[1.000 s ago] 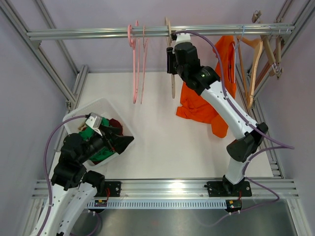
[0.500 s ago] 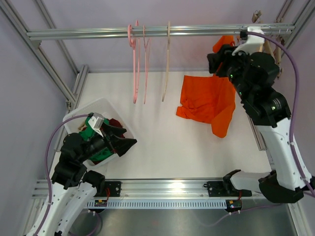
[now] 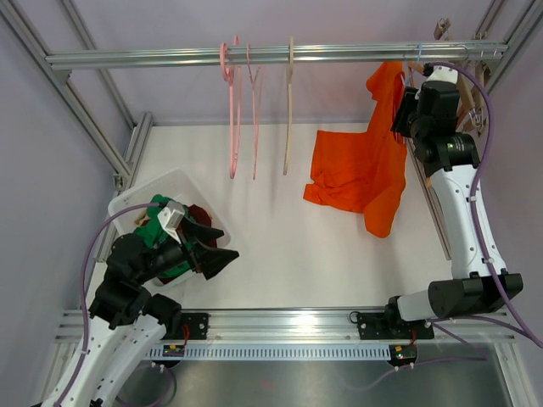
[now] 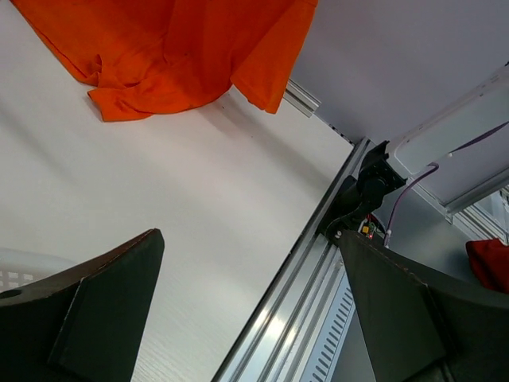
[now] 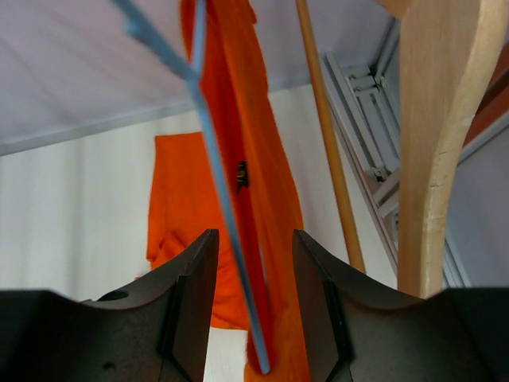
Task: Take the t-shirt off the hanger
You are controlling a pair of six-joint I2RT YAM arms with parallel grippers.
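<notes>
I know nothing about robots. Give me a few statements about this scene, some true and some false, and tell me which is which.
1. The orange t-shirt hangs from the rail on the right, with its lower part spread on the table. True.
2. The left hand holds the t-shirt. False: it is open and empty, over by the white bin.
3. The white bin has clothes in it. True.
4. None of the hangers is pink. False: pink hangers hang from the rail.
5. The right hand is up by the top of the t-shirt, near the rail. True.
</notes>
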